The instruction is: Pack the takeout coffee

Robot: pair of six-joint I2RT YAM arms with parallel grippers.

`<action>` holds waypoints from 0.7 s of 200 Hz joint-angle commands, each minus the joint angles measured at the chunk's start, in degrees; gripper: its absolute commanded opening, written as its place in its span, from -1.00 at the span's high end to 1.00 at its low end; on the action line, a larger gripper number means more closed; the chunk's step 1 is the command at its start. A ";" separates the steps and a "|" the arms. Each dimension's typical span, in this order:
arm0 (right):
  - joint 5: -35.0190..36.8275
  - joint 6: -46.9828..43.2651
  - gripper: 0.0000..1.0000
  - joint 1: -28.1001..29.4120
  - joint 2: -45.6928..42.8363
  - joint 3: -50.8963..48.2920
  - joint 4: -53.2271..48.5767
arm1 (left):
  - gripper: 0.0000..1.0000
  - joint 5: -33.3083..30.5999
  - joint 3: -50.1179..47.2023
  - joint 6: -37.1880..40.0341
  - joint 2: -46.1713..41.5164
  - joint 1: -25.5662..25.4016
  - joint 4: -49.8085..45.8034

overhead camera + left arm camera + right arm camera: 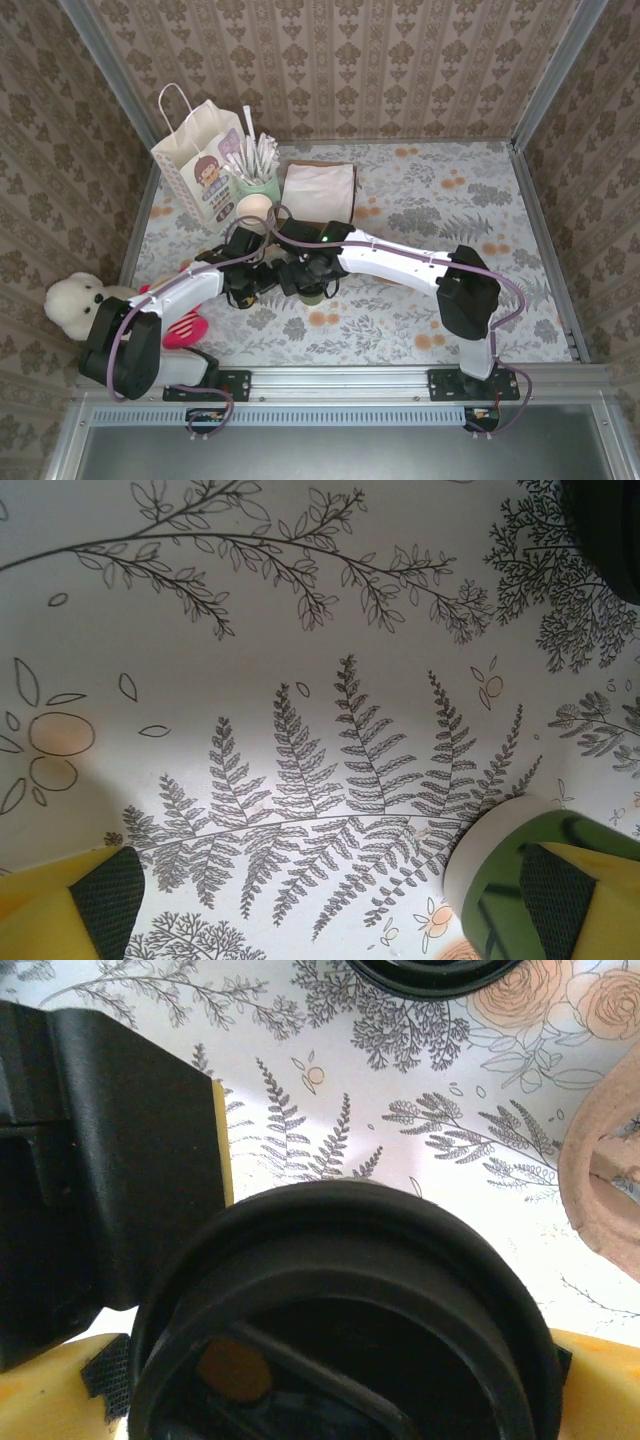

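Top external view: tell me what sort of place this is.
Likely a robot test booth staged as a café packing counter: wallpapered panels in metal framing, a flower-print tabletop, plus a handled paper bag and a cup of wrapped straws.

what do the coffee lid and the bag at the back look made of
The coffee lid looks like matte black moulded plastic: smooth raised rim, dull sheen. The bag seems cream paper, judging by its flat folded sides and thin loop handle.
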 commanded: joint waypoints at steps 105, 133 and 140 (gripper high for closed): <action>1.59 -2.65 -0.75 0.53 0.12 0.12 -3.50 | -1.00 -0.69 -0.29 -0.27 -0.88 -0.18 -1.20; 0.48 -4.23 -0.66 0.38 -2.46 -1.31 -3.75 | -1.00 -1.24 0.38 0.47 -2.70 -0.18 -1.62; 0.13 -4.66 -0.65 0.31 -3.28 -1.98 -4.00 | -1.00 -1.35 0.47 0.81 -3.58 -0.16 -1.32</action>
